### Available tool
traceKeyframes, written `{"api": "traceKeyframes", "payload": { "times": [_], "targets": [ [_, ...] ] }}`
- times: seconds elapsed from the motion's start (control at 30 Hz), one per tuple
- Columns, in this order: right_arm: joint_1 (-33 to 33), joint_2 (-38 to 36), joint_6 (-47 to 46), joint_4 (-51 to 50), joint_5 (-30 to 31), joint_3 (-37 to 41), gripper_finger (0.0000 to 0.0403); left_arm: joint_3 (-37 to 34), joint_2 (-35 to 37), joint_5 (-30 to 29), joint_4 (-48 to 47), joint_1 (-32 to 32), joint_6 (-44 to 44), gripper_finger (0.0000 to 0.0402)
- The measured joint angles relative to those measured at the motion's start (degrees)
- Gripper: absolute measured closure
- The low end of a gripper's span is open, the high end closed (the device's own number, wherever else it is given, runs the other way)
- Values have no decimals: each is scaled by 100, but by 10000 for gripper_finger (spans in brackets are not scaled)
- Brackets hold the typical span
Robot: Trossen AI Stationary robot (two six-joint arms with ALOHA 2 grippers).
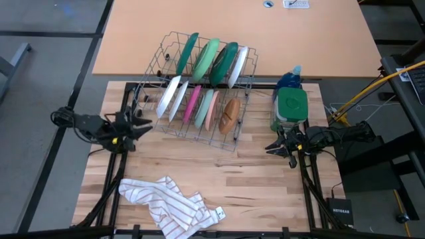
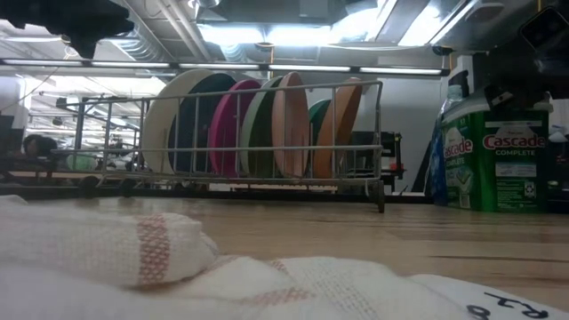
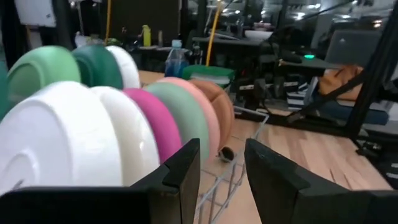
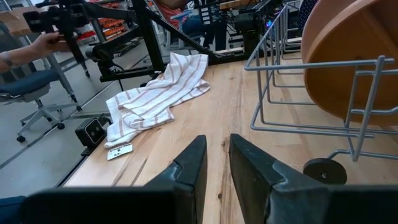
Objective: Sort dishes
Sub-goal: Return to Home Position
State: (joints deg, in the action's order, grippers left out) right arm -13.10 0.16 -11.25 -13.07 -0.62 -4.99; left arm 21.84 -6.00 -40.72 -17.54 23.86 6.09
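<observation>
Your dishes point(image 1: 204, 106) all stand on edge in the wire dish rack point(image 1: 163, 63) at the middle of the table point(image 1: 252, 179): a back row of dark green, light green, dark green and what looks like white, and a front row of two white, bright pink, light green, pale pink and tan-brown. Your left gripper point(image 3: 222, 152) hovers just beside the rack's left end with its jaws apart, while your right gripper point(image 4: 217, 146) hangs low near the rack's right front corner, just in front of the green-lidded container point(image 1: 291, 106), jaws parted by a narrow gap. The striped cloth point(image 1: 172, 206) lies crumpled at the near edge, well apart from both.
</observation>
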Motion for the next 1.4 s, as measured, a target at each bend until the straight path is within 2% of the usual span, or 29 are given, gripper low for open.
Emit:
{"api": "traceKeyframes", "payload": {
  "times": [0.3,0.43,0.73,0.9,1.4],
  "targets": [
    [1,0,0,1,0,-1,331,-187,4,212,128,-1,-269,283],
    [0,0,0,1,0,0,331,-187,52,380,-261,0,-532,283],
    [1,0,0,2,0,0,331,-187,460,474,-1228,0,186,283],
    [0,0,0,3,0,0,331,-185,511,475,-1468,-2,220,283],
    [0,0,0,3,0,0,331,-80,562,578,-1541,-2,133,283]
  ]
}}
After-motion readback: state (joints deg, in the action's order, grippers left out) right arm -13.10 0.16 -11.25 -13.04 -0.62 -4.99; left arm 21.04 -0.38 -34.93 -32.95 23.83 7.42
